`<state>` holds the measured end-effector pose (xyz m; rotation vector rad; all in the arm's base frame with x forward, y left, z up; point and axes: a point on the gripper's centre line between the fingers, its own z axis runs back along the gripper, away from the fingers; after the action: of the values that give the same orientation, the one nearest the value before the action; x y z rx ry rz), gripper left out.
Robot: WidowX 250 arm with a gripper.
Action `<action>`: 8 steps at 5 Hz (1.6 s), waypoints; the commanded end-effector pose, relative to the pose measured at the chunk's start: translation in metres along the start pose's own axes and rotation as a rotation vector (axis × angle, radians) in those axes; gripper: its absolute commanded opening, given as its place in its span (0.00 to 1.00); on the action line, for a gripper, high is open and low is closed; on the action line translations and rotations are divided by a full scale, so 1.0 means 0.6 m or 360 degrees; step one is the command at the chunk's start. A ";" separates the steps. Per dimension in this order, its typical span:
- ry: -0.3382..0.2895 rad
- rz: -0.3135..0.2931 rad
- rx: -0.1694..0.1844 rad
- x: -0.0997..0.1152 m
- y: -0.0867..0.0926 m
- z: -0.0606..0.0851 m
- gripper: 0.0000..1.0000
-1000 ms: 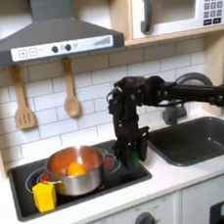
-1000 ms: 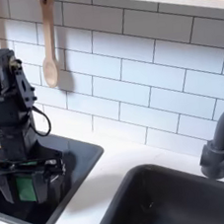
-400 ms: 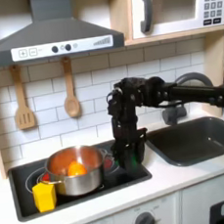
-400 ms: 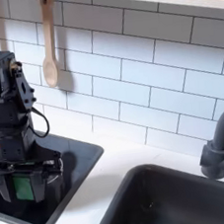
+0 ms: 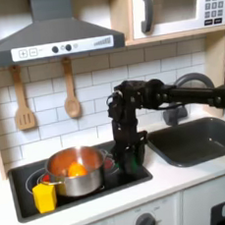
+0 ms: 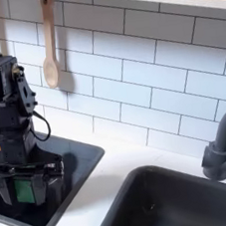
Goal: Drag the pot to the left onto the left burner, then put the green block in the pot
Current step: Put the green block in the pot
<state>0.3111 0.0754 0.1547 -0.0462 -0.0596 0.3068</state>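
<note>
Claw: the claw (image 5: pixel 130 154) points straight down over the right part of the black cooktop (image 5: pixel 141 173); in the second exterior view its tips (image 6: pixel 30 185) sit at the cooktop surface, near that view's lower left corner.
Claw state: pinching the green block (image 6: pixel 29 186), which shows as a green patch between the two black fingers (image 6: pixel 57 181).
Green block: held low, at or just above the cooktop; whether it touches the surface cannot be told. In the first exterior view a sliver of green (image 5: pixel 142 151) shows beside the claw.
Pot: the pot (image 5: pixel 75 171) stands upright on the left burner (image 5: pixel 42 176), whose red rings peek out at its left side.
Pot contents: an orange round piece (image 5: pixel 77 170) lies inside.
Yellow piece: a yellow cup-like piece (image 5: pixel 45 196) stands at the cooktop's front left corner, just beside the pot.
Pot and claw: apart, the claw to the pot's right in the first exterior view.
Sink: a dark sink (image 5: pixel 199 139) is set in the bench toward its right end.
Wall: two wooden utensils (image 5: pixel 71 99) hang on the white tiles behind.
</note>
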 end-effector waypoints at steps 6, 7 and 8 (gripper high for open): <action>0.0020 -0.0025 0.0005 0.000 -0.005 -0.011 1.00; 0.0023 -0.0021 0.0001 -0.001 -0.004 -0.012 1.00; 0.0013 -0.0035 -0.0013 0.011 -0.010 -0.006 1.00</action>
<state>0.3167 0.0733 0.1517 -0.0471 -0.0519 0.2885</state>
